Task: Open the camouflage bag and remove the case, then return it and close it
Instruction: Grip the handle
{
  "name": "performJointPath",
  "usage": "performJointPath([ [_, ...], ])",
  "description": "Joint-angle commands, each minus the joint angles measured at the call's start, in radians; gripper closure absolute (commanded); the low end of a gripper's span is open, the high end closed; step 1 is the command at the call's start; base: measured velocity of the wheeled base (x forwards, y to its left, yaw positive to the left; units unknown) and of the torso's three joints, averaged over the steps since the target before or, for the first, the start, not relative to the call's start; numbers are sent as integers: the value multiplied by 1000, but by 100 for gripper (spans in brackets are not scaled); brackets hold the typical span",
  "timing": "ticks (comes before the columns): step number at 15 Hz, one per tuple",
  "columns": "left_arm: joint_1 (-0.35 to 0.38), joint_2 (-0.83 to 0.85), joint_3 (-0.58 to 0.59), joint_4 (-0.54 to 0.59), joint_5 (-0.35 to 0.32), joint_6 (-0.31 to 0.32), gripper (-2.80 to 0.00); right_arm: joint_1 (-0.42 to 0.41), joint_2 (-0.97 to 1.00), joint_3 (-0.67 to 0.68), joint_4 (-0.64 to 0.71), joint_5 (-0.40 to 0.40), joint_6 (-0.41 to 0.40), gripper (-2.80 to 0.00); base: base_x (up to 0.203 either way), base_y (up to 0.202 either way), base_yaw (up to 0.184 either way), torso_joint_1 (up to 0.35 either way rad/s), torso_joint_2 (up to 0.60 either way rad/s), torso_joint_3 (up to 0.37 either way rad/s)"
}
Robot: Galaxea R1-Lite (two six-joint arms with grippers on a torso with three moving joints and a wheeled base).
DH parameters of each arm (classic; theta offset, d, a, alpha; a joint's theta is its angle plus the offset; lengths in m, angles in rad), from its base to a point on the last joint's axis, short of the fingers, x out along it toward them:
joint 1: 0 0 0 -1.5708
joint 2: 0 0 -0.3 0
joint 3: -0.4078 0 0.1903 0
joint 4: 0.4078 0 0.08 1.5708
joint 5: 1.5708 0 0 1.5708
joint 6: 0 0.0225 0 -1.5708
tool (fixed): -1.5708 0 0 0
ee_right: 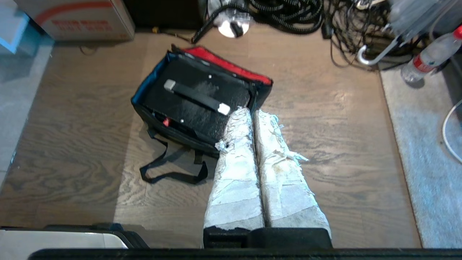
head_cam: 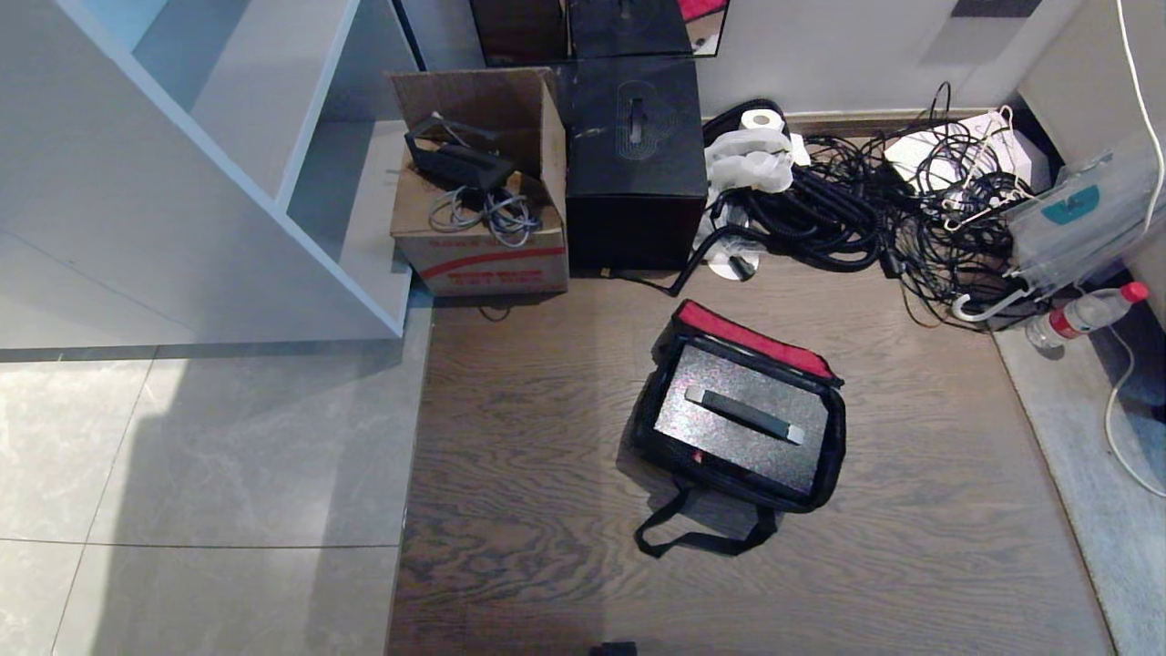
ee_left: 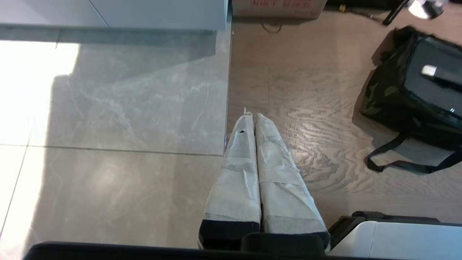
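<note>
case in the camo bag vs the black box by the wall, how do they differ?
The case lies flat inside the open camouflage bag, mid-floor; the black box stands upright against the wall beside the cardboard box. The case's top is speckled; the black box's is smooth with a line pattern. The case has a bar handle with white ends; the black box shows none like it. Both are black and rectangular.

The right end effector (ee_right: pixel 252 115), its taped fingers (ee_right: pixel 236 159) pressed together, hangs above the wooden floor (ee_right: pixel 343 144). Beside it the camouflage bag (ee_right: pixel 151 119) lies open, the case (ee_right: pixel 195 97) inside, handle up.
</note>
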State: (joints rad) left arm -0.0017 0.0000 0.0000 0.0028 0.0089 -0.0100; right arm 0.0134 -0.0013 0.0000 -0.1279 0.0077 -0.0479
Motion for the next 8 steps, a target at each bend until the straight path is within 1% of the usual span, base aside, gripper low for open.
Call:
performJointPath([
  [1, 0, 0, 0, 0, 0, -1, 0, 0, 4, 40, -1, 0, -1, 0, 0, 0, 0, 5, 3, -193],
  [8, 0, 0, 0, 0, 0, -1, 0, 0, 4, 40, -1, 0, 0, 0, 0, 0, 0, 2, 3, -198],
])
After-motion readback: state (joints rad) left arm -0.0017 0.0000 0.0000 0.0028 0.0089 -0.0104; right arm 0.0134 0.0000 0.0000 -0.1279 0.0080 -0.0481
